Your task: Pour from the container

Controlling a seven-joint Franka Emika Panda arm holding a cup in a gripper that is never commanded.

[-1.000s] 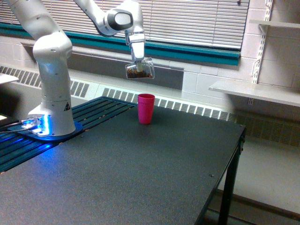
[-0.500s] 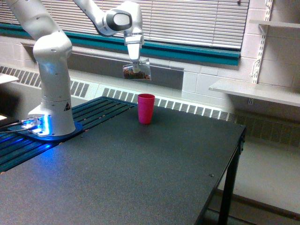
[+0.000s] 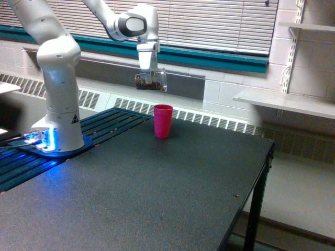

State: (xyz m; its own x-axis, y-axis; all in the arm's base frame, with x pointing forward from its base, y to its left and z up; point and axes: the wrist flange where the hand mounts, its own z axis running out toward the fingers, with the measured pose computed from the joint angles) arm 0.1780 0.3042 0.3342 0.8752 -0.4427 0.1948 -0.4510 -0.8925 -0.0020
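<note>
The container (image 3: 151, 81), a small clear cup with brown bits showing through its wall, hangs tilted on its side in the air. My gripper (image 3: 147, 70) is shut on it from the side. An opaque pink cup (image 3: 163, 121) stands upright on the dark table (image 3: 157, 188), below the container and slightly toward the exterior view's right. The container's mouth points to that side. Nothing can be seen falling from it.
The arm's white base (image 3: 57, 125) stands on the table at the exterior view's left, with a blue light at its foot. A radiator grille runs along the wall behind. A shelf (image 3: 282, 102) juts out at the right, past the table's edge.
The gripper and container have shifted a little toward the exterior view's left, and the wrist has turned. The pink cup has not moved.
</note>
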